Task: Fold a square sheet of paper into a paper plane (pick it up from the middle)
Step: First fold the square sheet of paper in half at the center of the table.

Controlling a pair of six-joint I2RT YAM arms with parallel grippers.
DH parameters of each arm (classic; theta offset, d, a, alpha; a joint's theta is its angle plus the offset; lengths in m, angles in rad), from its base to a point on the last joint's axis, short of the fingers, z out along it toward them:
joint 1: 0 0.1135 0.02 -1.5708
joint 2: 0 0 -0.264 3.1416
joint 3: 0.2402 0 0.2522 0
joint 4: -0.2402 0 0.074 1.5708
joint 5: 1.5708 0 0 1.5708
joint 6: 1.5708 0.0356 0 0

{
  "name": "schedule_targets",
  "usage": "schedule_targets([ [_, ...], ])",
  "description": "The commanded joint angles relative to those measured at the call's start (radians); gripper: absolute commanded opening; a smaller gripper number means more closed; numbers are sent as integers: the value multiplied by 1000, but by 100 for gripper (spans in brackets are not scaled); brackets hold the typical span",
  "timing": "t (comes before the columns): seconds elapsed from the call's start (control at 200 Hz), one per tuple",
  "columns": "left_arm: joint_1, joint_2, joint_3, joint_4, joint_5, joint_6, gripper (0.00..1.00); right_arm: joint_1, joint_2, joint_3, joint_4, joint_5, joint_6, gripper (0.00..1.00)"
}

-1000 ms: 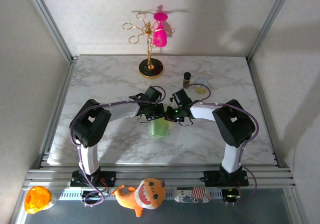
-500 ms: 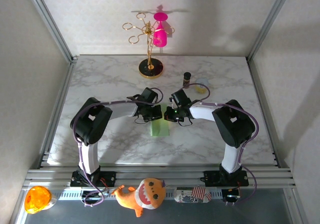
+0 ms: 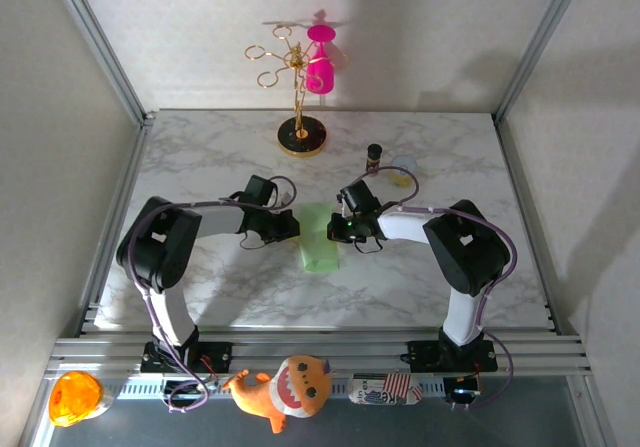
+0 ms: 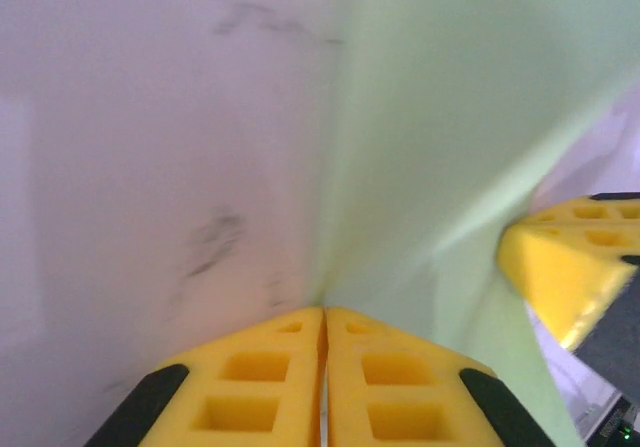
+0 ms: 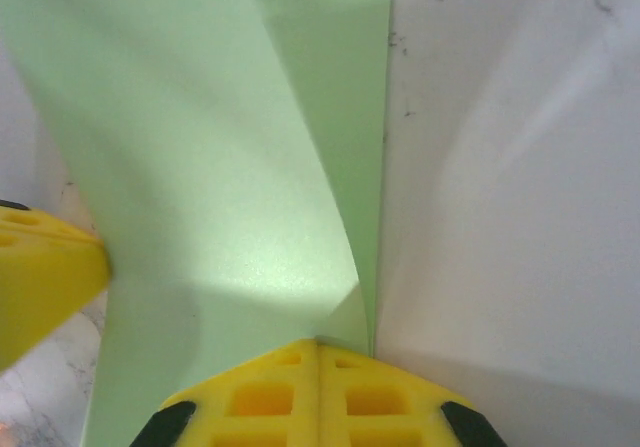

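Note:
The pale green sheet of paper [image 3: 318,239] lies mid-table between my two grippers, bent up along both side edges. At its left edge my left gripper [image 3: 288,226] is shut, the paper's edge [image 4: 420,147] running into the closed fingertips [image 4: 290,352]. On the opposite edge my right gripper [image 3: 336,230] is shut, with the curled paper [image 5: 230,167] meeting its fingertips [image 5: 350,387]. Each wrist view catches the other gripper's yellow finger [image 4: 560,267] [image 5: 45,282] across the sheet. A finished paper plane is out of view.
A gold stand [image 3: 301,135] holding a pink cup [image 3: 319,71] rises at the back. A small dark bottle [image 3: 374,155] and a pale cup [image 3: 404,167] sit behind the right arm. On the front rail are a plush toy [image 3: 285,387] and an orange object [image 3: 75,395].
My left gripper has drawn leftward, away from the right one. The green paper between them is now more in view. The right gripper has barely moved.

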Motion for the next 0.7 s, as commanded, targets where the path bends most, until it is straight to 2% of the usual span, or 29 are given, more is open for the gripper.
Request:
schedule_targets([
  [0.0, 49, -54, -34, -112, -104, 36, 10, -12, 171, -127, -299, 284, -16, 5],
  [0.13, 35, -132, -54, -27, -32, -48, 10, -12, 162, -123, -298, 277, -12, 5],
  [0.21, -5, -160, -69, 36, -19, -113, 10, -12, 157, -124, -294, 269, -3, 5],
  [0.396, -115, -102, -62, 152, -18, -250, 10, -11, 160, -126, -284, 255, 10, 5],
  [0.506, -159, -35, -26, 145, -26, -265, 9, -12, 162, -125, -283, 257, 13, 5],
  [0.691, -164, 0, -27, 96, -65, -241, 8, -12, 161, -126, -282, 258, 15, 5],
])
